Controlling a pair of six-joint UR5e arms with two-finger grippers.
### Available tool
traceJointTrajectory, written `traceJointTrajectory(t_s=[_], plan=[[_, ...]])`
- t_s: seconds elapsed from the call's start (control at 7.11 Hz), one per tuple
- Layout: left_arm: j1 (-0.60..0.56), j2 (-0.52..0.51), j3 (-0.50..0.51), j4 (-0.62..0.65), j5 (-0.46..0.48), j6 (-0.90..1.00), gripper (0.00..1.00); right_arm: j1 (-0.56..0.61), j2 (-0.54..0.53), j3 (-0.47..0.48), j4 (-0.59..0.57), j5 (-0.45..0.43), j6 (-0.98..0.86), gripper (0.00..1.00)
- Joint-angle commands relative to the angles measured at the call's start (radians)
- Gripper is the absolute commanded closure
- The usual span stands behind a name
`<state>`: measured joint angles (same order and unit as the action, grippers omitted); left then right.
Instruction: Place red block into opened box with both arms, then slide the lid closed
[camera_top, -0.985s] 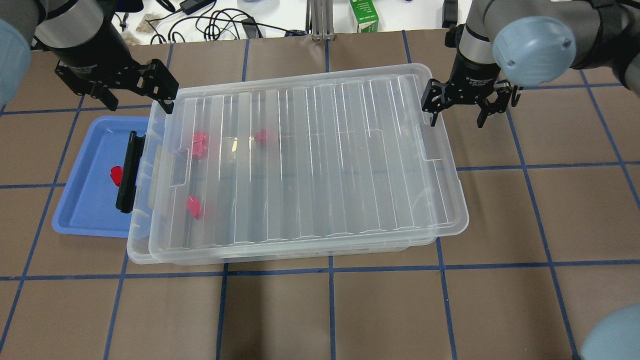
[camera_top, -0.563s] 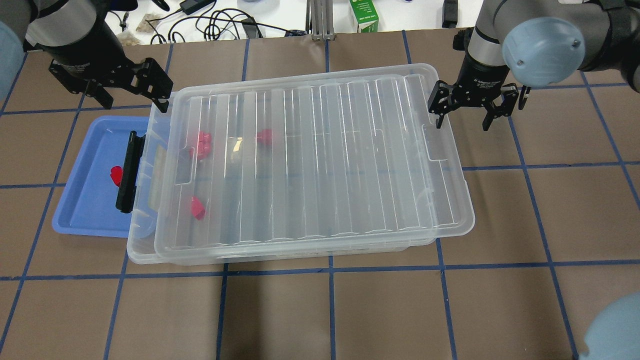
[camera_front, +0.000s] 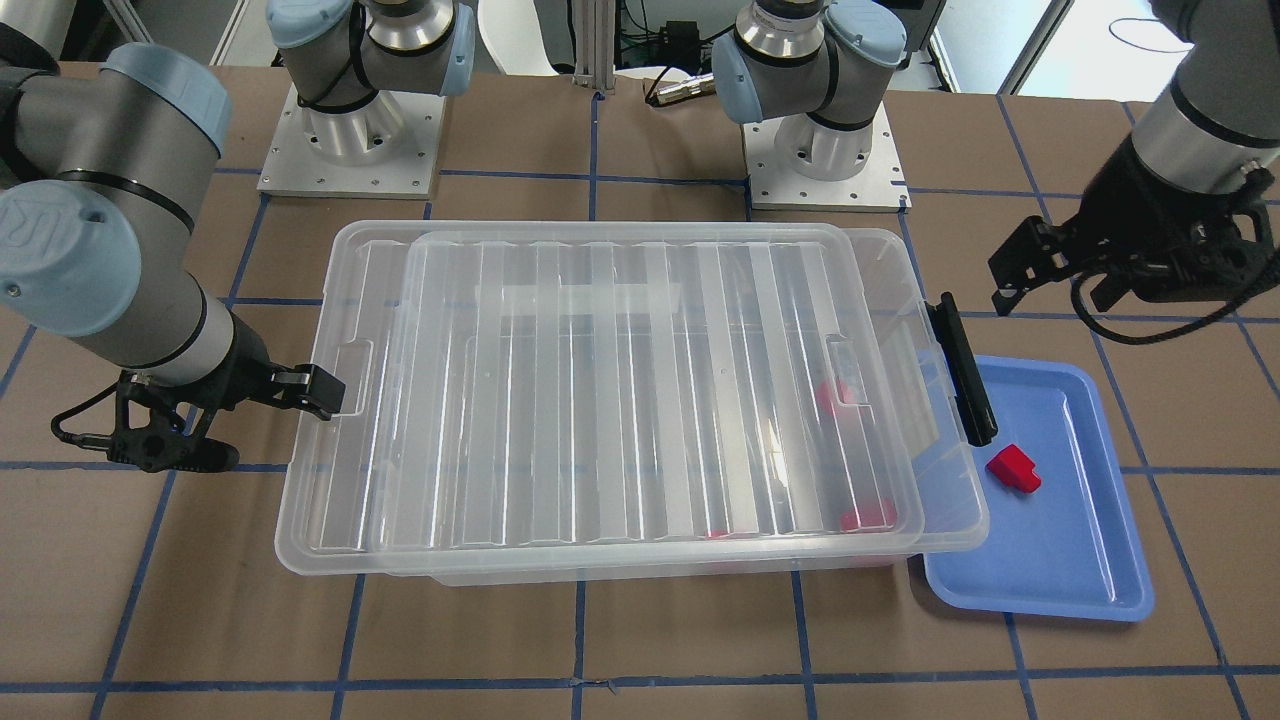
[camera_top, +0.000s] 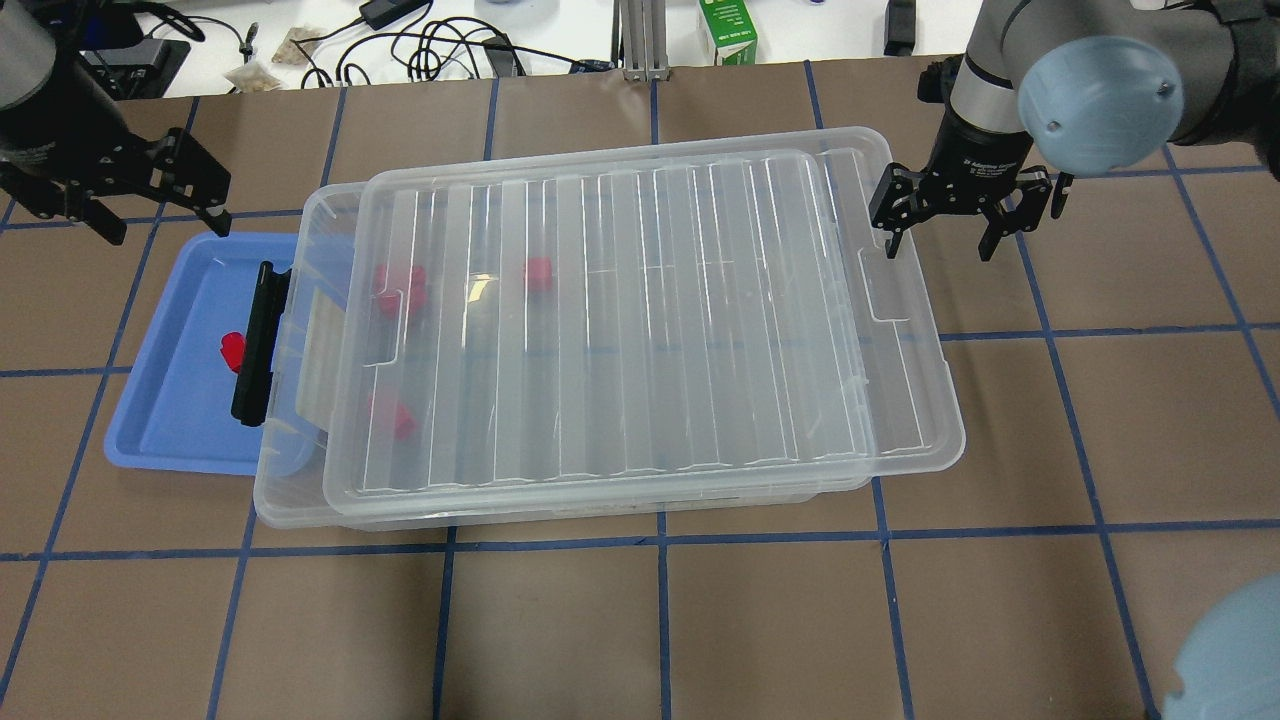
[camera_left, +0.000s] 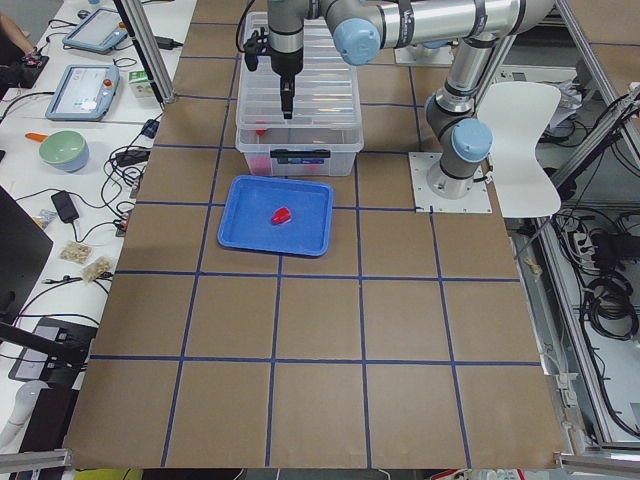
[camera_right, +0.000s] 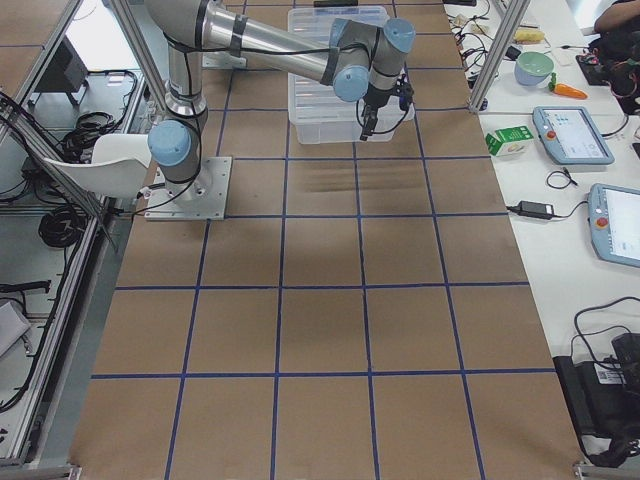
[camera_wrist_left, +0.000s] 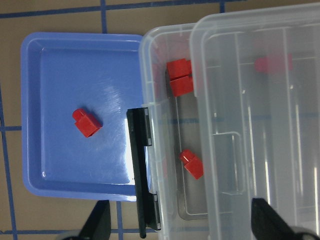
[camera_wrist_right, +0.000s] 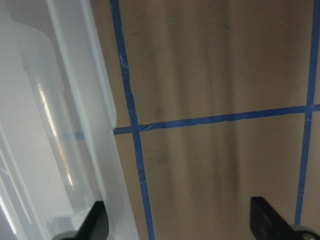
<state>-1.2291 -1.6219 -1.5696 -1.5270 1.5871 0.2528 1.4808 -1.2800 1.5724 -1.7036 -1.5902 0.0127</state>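
The clear box (camera_top: 272, 480) lies mid-table. The ribbed lid (camera_top: 650, 320) rests on it, shifted right, so a strip at the box's left end is uncovered. One red block (camera_top: 232, 350) lies in the blue tray (camera_top: 165, 410); the left wrist view shows this red block (camera_wrist_left: 86, 122) too. Three more red blocks (camera_top: 400, 285) sit in the box. My left gripper (camera_top: 165, 225) hovers open and empty, beyond the tray's far corner. My right gripper (camera_top: 940, 245) is open, with one finger against the lid's right end.
A black latch (camera_top: 258, 345) stands at the box's left end, over the tray's edge. Cables and a green carton (camera_top: 728, 35) lie past the table's far edge. The lid overhangs the box on the right.
The lid has slid to the right, uncovering more of the box's left end. My left gripper has drawn away left from the lid's corner. My right gripper moved slightly right.
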Motion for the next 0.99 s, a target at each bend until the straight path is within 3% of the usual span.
traceJointTrajectory(t_s=[0.0,0.28,0.56,0.84], plan=[[0.133,-0.118,-0.047,0.194,-0.025,0.054,0.00,-0.034,-0.001,0.000,0.005,-0.002,-0.031,0.00],[0.181,-0.224,-0.066,0.245,-0.024,0.176,0.00,-0.075,-0.002,-0.002,0.007,-0.004,-0.083,0.00],[0.181,-0.280,-0.131,0.272,-0.024,0.168,0.00,-0.112,-0.002,-0.002,-0.001,-0.004,-0.146,0.00],[0.181,-0.311,-0.210,0.442,-0.024,0.180,0.00,-0.146,-0.001,-0.002,0.001,-0.029,-0.160,0.00]])
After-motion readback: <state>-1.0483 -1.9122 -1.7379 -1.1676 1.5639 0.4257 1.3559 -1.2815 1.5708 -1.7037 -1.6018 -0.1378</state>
